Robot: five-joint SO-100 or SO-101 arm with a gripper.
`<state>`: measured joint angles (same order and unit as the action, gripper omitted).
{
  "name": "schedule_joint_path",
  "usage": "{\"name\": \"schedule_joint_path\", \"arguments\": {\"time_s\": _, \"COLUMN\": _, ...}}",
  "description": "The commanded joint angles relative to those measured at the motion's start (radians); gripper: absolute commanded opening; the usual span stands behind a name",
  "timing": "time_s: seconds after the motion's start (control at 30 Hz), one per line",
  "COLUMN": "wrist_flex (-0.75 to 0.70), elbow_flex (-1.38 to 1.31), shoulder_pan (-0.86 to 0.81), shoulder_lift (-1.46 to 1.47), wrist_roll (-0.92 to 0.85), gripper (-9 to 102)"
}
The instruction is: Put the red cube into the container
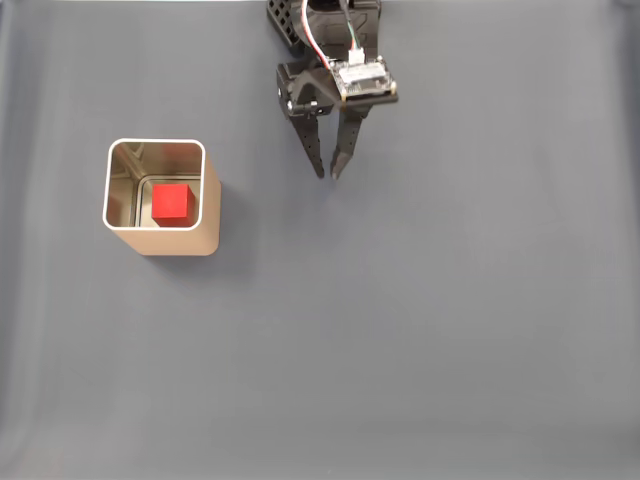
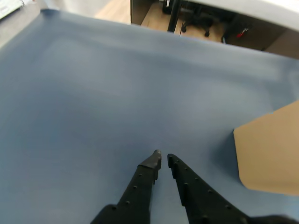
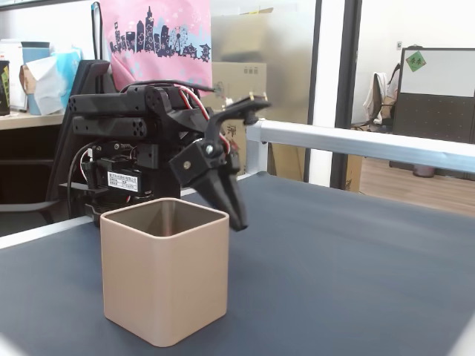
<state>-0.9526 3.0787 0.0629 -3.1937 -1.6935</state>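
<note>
The red cube (image 1: 172,203) lies on the shiny floor inside the container (image 1: 207,235), a beige-gold square tin standing at the left in a fixed view. Seen from table level, the container (image 3: 165,285) stands upright in front of the arm. My black gripper (image 1: 327,175) hangs to the right of the tin, clear of it, fingers nearly together with nothing between them. In the wrist view the gripper (image 2: 163,161) points at bare blue-grey mat, and a beige side of the container (image 2: 271,154) shows at the right edge.
A blue-grey mat (image 1: 420,330) covers the table. The arm's base and servos (image 3: 122,159) stand behind the tin. A white rail (image 3: 356,141) runs along the table's far edge, with office furniture beyond.
</note>
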Motion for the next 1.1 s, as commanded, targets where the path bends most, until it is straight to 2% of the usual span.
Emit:
{"name": "schedule_joint_path", "arguments": {"time_s": 0.0, "wrist_flex": -0.132, "elbow_flex": 0.015, "shoulder_pan": 0.023, "shoulder_lift": -0.061, "wrist_roll": -0.002, "gripper": 0}}
{"name": "schedule_joint_path", "arguments": {"time_s": 0.1, "wrist_flex": -0.275, "elbow_flex": 0.015, "shoulder_pan": 0.029, "shoulder_lift": -0.103, "wrist_roll": 0.008, "gripper": 0}}
{"name": "schedule_joint_path", "arguments": {"time_s": 0.23, "wrist_flex": -0.379, "elbow_flex": 0.015, "shoulder_pan": 0.031, "shoulder_lift": -0.129, "wrist_roll": -0.017, "gripper": 0}}
{"name": "schedule_joint_path", "arguments": {"time_s": 0.53, "wrist_flex": -0.396, "elbow_flex": 0.015, "shoulder_pan": 0.031, "shoulder_lift": -0.13, "wrist_roll": 0.104, "gripper": 0}}
{"name": "schedule_joint_path", "arguments": {"time_s": 1.07, "wrist_flex": -0.397, "elbow_flex": 0.015, "shoulder_pan": 0.031, "shoulder_lift": -0.13, "wrist_roll": 0.107, "gripper": 0}}
